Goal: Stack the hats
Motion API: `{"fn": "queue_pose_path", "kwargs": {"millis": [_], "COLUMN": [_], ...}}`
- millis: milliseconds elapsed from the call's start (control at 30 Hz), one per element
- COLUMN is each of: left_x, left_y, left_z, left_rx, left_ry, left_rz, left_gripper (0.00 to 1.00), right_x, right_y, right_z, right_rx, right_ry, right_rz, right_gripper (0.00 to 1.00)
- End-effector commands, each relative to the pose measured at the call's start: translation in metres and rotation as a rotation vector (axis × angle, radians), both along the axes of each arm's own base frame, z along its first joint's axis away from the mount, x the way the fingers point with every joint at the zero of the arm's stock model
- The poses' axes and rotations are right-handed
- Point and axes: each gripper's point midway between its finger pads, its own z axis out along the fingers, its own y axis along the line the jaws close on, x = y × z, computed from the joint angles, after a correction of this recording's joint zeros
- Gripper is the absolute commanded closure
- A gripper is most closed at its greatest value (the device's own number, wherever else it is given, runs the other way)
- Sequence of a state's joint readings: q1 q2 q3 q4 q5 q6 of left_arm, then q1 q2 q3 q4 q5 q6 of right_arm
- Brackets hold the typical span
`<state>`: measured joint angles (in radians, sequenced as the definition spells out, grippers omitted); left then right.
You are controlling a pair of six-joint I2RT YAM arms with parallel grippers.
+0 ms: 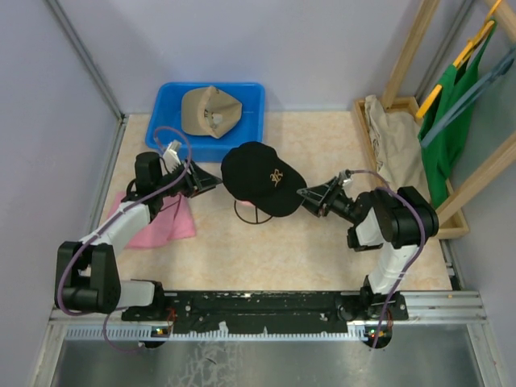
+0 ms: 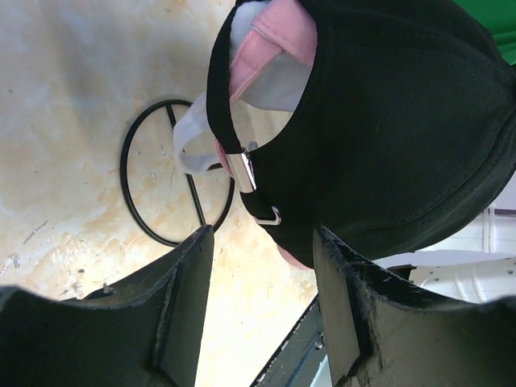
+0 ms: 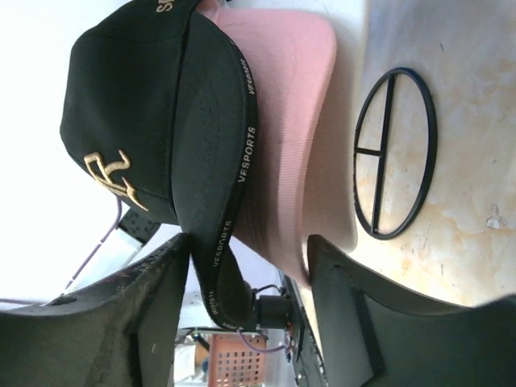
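1. We are looking at the black cap (image 1: 262, 173) sitting on top of the stack at mid-table, with the pink cap (image 3: 282, 105) and the white cap (image 2: 274, 81) nesting under it above the wire stand (image 3: 395, 153)
2. The stack is lying between our two grippers. Its long axis, strap to brim, is running roughly left to right, with the buckled back strap facing the left gripper (image 1: 216, 182) and the brims pointing at the right gripper (image 1: 305, 193)
3. The left jaws are standing spread just short of the strap, and nothing is sitting between them
4. The right jaws are standing apart too. The tip of the black brim is reaching into the gap, but we are not seeing either finger pressing on it
5. The tan cap (image 1: 208, 111) is lying well apart from the stack, in the blue bin (image 1: 250, 93) at the far left of the table
6. We are judging that three caps are stacked and the tan one is the one remaining. It is lying straight beyond the left jaws, so the left arm is the nearer one for fetching it, while the right arm is standing at the brim end, where it could steady the stack
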<state>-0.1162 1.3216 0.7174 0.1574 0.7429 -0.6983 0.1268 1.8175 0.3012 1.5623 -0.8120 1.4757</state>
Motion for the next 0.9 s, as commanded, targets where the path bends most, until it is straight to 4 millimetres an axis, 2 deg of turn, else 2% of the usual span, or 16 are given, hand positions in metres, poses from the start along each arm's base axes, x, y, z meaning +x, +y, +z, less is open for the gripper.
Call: {"fn": "queue_pose_path", "kwargs": {"millis": [0,33,133,167,233,433,533,567,600,700,767,867], "left_x": [0.006,0.006,0.005,0.005,0.005,0.004,0.004,0.004,0.004,0.010,0.018,0.030], "left_y": [-0.002,-0.003,-0.003,-0.003,-0.003,-0.003,-0.004,-0.003,-0.003,-0.001,0.001,0.006], "left_z": [0.010,0.010,0.009,0.008,0.008,0.006,0.007,0.008,0.009,0.016,0.023,0.033], "left_rx": [0.001,-0.001,-0.001,0.000,-0.001,0.001,-0.002,0.000,0.002,0.013,0.027,0.063], "left_ry": [-0.054,-0.052,-0.053,-0.053,-0.053,-0.050,-0.055,-0.056,-0.057,-0.078,-0.087,-0.100], "left_rz": [-0.011,-0.013,-0.015,-0.016,-0.017,-0.018,-0.022,-0.022,-0.021,-0.003,0.016,0.042], "left_gripper": [0.41,0.42,0.42,0.42,0.42,0.42,0.42,0.42,0.42,0.41,0.41,0.40], "right_x": [-0.005,-0.006,-0.008,-0.008,-0.007,-0.007,-0.007,-0.007,-0.007,-0.008,-0.007,-0.005], "right_y": [0.005,0.004,0.004,0.004,0.004,0.004,0.003,0.002,0.002,-0.002,-0.005,-0.009], "right_z": [0.028,0.027,0.027,0.026,0.024,0.019,0.019,0.020,0.020,0.022,0.022,0.017], "right_rx": [0.029,0.030,0.034,0.039,0.047,0.054,0.051,0.052,0.050,0.047,0.033,-0.012], "right_ry": [-0.155,-0.150,-0.137,-0.126,-0.105,-0.074,-0.078,-0.078,-0.081,-0.089,-0.095,-0.087], "right_rz": [0.022,0.021,0.021,0.022,0.019,0.018,0.014,0.008,0.004,-0.022,-0.039,-0.059], "right_gripper": [0.57,0.64,0.73,0.78,1.00,1.00,0.83,0.70,0.62,0.50,0.45,0.34]}}
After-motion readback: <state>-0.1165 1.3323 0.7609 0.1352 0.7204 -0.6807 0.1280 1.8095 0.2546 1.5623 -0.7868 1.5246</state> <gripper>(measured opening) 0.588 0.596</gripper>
